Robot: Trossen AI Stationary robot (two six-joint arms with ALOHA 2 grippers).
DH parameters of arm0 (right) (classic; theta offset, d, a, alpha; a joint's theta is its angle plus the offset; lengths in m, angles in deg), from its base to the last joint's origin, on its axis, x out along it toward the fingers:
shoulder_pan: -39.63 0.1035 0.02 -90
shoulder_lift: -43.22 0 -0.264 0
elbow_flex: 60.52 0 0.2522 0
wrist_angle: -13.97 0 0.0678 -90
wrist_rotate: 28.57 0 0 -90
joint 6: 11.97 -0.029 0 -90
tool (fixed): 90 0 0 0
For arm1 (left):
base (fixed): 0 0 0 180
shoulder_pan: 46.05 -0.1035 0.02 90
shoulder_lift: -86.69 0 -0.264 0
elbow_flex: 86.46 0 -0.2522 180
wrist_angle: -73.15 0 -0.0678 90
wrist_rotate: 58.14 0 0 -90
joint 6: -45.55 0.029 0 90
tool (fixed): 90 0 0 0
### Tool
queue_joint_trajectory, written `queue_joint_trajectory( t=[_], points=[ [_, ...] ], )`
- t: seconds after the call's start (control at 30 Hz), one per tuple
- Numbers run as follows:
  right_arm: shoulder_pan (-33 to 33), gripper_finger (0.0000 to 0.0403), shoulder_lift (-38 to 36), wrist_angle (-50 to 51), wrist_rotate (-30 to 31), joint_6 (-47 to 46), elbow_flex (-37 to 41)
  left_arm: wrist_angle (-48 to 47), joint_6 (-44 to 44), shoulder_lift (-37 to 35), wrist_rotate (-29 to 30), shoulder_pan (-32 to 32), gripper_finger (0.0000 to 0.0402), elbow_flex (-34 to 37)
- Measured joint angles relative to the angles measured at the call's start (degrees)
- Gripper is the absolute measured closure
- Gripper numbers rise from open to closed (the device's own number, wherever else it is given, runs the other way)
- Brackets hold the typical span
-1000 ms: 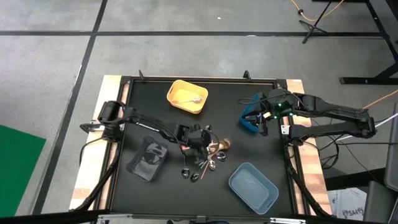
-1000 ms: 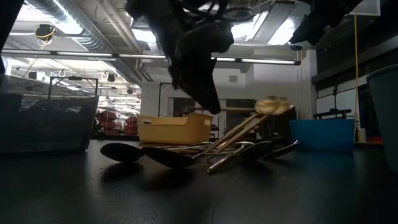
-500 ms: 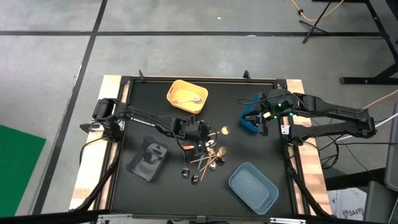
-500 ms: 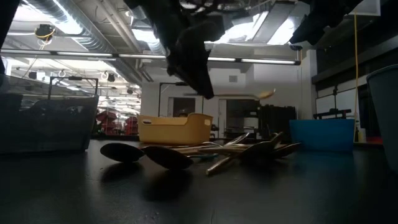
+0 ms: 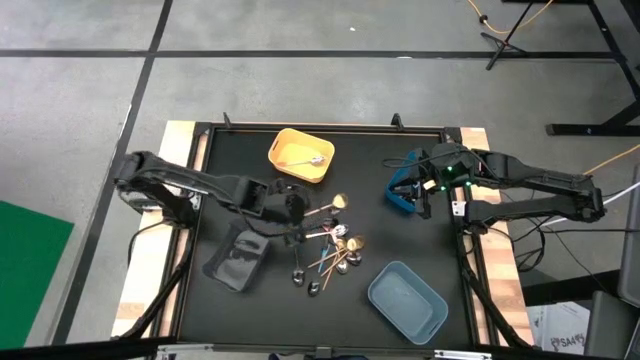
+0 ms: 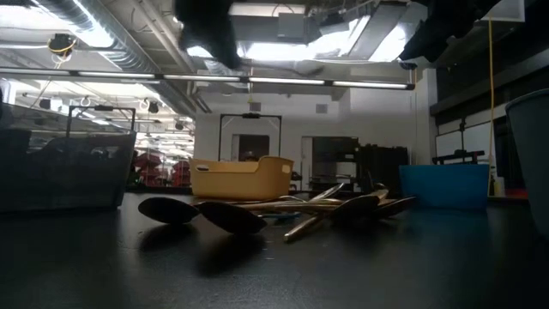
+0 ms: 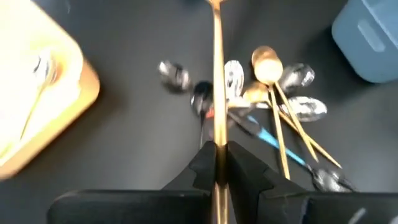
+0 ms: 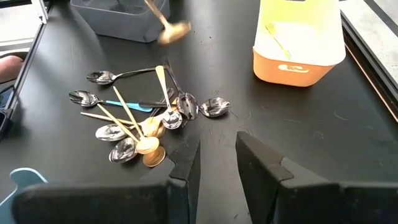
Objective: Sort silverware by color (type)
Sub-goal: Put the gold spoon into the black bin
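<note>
Gold spoon point(image 5: 325, 206) clamped in my left gripper point(image 5: 292, 207), lifted above the table point(image 5: 400, 235).
Its handle end is hidden between the fingers; the long axis runs left to right, bowl pointing right. The silverware pile point(image 5: 330, 258) lies just nearer, between the clear bin point(image 5: 237, 256) and grey-blue bin point(image 5: 407, 298), the yellow bin point(image 5: 300, 154) beyond. My right gripper point(image 8: 217, 163) waits over the blue bin point(image 5: 402, 187) at far right, fingers apart, empty. Low down I see dark arm shapes.

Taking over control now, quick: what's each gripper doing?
Left gripper: shut on the gold spoon, lifted above the pile.
Right gripper: open, holding nothing, by the blue bin.
</note>
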Motion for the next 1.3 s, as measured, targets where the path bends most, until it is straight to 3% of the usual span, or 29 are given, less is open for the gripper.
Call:
queue_joint_trajectory(
  t=[0.37, 0.57, 1.0, 1.3],
  points=[
    [0.0, 0.031, 0.0, 0.0, 0.0, 0.02, 0.0, -23.33, -25.04, -9.51, 0.62, 12.81, 0.0381, 0.0],
    [0.0, 0.031, 0.0, 0.0, -0.02, 0.02, 0.0, -30.59, -39.53, -9.79, -3.77, 21.55, 0.0381, 0.0],
    [0.0, 0.031, 0.0, -0.02, 0.0, 0.02, 0.0, -35.06, -61.64, -9.63, -6.76, 33.28, 0.0381, 0.02],
    [0.0, 0.031, 0.0, -0.02, 0.0, 0.02, 0.0, -35.45, -67.06, -8.34, -7.33, 35.97, 0.0381, 0.07]
  ],
)
